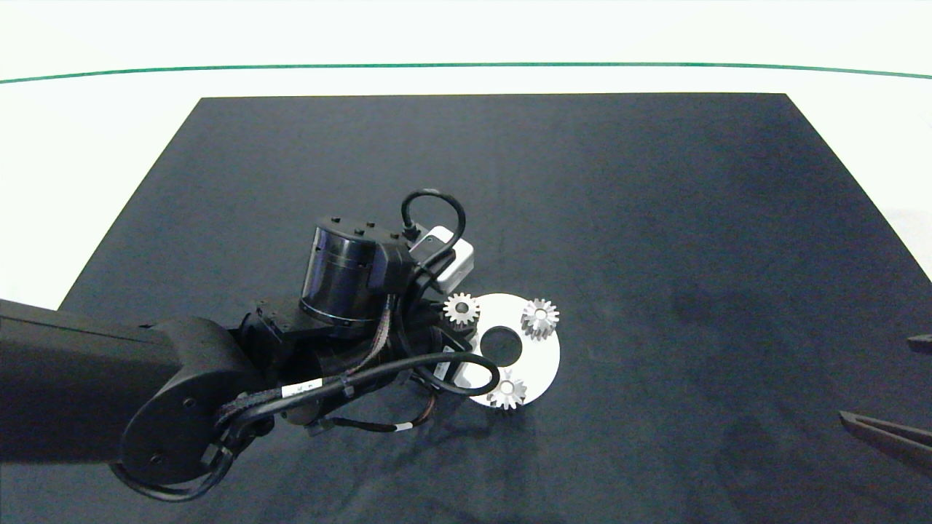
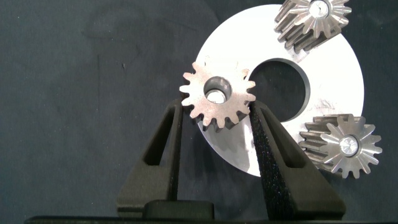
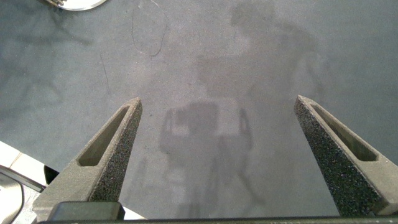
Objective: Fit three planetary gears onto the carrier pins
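Note:
The white disc (image 1: 540, 358) (image 2: 339, 81) lies on the dark mat. Two planetary gears (image 1: 539, 318) (image 1: 507, 393) sit on carrier pins, whose whitish tips show in the gear holes (image 2: 321, 7) (image 2: 348, 146). A third gear (image 1: 461, 308) (image 2: 217, 93) stands at the disc's left rim, something pale showing through its hole. My left gripper (image 2: 216, 109) reaches in from the left, its fingers pressed against both sides of this gear. My right gripper (image 1: 903, 389) (image 3: 217, 102) hangs open over bare mat at the right edge, holding nothing.
A dark mat (image 1: 655, 218) covers most of the white table (image 1: 87, 145). A green line (image 1: 466, 65) runs across the far side. The left arm's wrist and cables (image 1: 349, 276) hide the disc's left side in the head view.

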### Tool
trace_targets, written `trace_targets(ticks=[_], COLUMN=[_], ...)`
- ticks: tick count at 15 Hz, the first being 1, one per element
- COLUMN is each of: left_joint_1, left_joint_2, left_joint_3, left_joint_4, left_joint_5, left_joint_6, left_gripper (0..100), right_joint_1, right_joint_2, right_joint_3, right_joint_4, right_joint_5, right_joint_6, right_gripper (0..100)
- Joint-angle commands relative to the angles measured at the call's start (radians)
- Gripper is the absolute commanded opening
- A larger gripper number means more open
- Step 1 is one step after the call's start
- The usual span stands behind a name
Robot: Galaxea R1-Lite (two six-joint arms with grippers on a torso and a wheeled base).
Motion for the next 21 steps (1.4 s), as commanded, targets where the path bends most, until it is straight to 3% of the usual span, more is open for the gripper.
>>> trace_targets(ticks=[1, 3, 4, 17, 19, 21], left_joint_1=[0.000, 0.000, 0.000, 0.010, 0.046, 0.118], left_joint_2=[0.001, 0.001, 0.001, -0.035, -0.060, -0.112], left_joint_3=[0.002, 0.006, 0.006, 0.026, 0.038, 0.066], left_joint_4=[-0.003, -0.004, -0.004, -0.007, -0.006, -0.003], left_joint_5=[0.000, 0.000, 0.000, -0.012, -0.015, -0.074], left_joint_6=[0.003, 0.003, 0.003, 0.004, 0.023, 0.069], left_gripper=[1, 1, 100, 100, 100, 100], right_joint_1=[0.001, 0.001, 0.001, -0.001, -0.001, -0.001], right_joint_2=[0.001, 0.001, 0.001, 0.004, 0.005, 0.001], right_joint_3=[0.000, 0.000, 0.000, -0.001, -0.001, -0.008], right_joint_4=[0.002, 0.002, 0.002, 0.001, -0.001, -0.001], right_joint_5=[0.001, 0.001, 0.001, 0.001, 0.001, 0.001], right_joint_6=[-0.002, -0.002, -0.002, -0.002, -0.002, -0.002], right_gripper=[100, 100, 100, 100, 100, 100])
